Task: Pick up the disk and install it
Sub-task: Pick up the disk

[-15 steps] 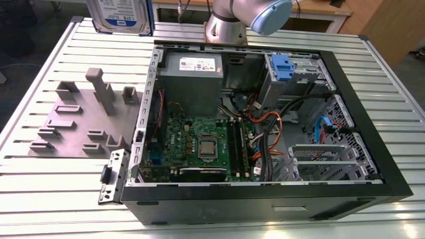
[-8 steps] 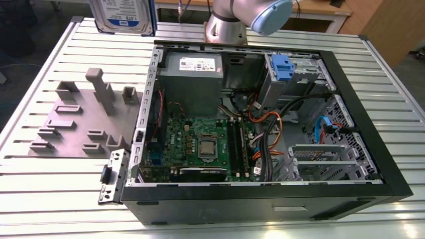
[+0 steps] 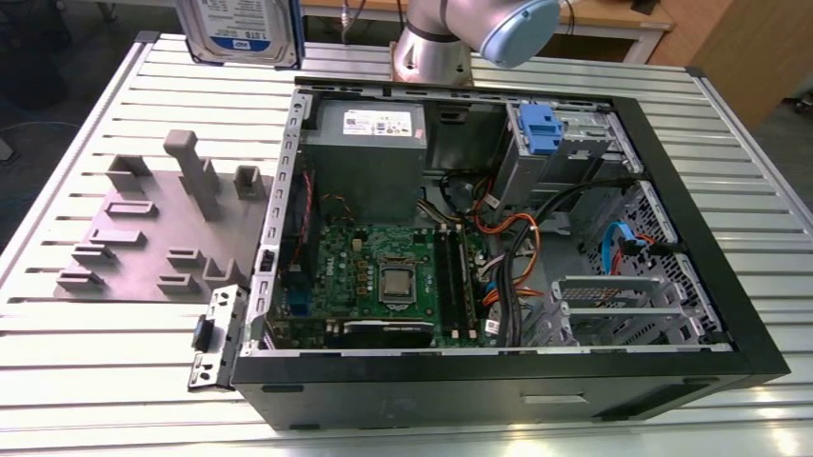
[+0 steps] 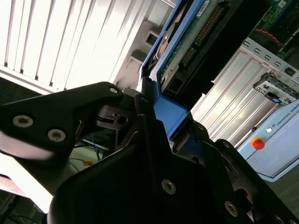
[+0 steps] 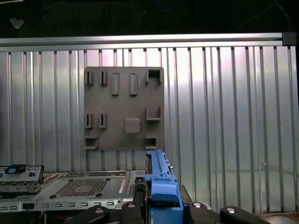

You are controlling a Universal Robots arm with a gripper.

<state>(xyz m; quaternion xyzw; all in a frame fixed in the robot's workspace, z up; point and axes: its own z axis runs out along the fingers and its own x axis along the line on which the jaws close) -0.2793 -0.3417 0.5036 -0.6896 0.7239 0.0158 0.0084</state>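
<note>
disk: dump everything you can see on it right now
The disk is a flat silver-grey drive, its white-and-blue label facing the exterior view, framed by a blue plastic carrier. Its other face shows a green circuit board in the second wrist view. The gripper is shut on the carrier's end, holding the disk on edge above the table, outside the computer case.

The gripper [image 5: 162, 206] is matt black with bright metal screw heads. The disk [image 3: 239, 29] clamped in it has a smooth silver-grey metal face with a paper label, framed in smooth blue plastic. Beneath the gripper, the table [image 3: 114, 352] is ribbed bare metal with a brushed sheen. The holder [image 3: 152, 238] on it is dull grey plastic. The computer case [image 3: 508, 386] is matt black outside and bare grey sheet metal inside. The arm [image 3: 432, 48] is smooth silver metal.
</note>
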